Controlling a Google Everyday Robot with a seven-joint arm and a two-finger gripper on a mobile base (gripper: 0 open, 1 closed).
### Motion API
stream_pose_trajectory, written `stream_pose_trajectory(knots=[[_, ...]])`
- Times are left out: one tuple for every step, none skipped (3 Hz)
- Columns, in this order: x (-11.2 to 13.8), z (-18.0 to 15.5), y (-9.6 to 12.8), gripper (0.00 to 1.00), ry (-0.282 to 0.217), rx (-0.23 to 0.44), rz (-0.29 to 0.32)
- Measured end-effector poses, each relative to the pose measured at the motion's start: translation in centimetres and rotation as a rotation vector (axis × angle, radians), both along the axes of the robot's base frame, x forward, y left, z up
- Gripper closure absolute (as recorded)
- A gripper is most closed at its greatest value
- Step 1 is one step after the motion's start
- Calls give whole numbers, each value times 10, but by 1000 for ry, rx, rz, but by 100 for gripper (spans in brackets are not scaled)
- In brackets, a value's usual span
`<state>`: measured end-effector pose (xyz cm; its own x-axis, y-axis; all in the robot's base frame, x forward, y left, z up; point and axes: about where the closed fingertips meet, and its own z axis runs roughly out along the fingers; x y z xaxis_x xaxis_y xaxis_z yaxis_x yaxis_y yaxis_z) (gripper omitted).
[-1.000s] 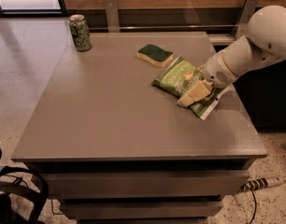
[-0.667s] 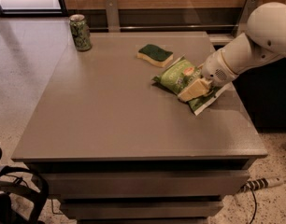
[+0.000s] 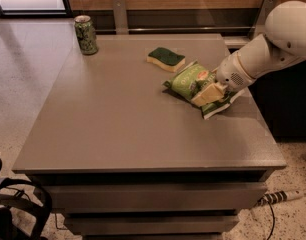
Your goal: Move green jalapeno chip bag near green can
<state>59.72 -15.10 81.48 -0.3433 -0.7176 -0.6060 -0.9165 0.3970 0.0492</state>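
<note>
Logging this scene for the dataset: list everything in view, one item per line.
green jalapeno chip bag: one, green with white lettering, right half of the table
green can: one, green patterned, upright at the table's far left corner
sponge: one, green top on yellow, just beyond the bag
table: one, grey, centre
power strip: one, white, floor at lower right
arm: one, white, reaching in from the right
end effector: one, cream, on the bag's right end

We reach our white arm [image 3: 273,49] in from three o'clock, angled down toward eight o'clock; our gripper [image 3: 209,92] sits low at its tip, clamped on the green jalapeno chip bag [image 3: 185,81]
</note>
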Motion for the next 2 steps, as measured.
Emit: stream_pose_trajectory(knots=[[0, 0, 0, 100, 0, 0, 0], [0, 1, 0, 100, 0, 0, 0]])
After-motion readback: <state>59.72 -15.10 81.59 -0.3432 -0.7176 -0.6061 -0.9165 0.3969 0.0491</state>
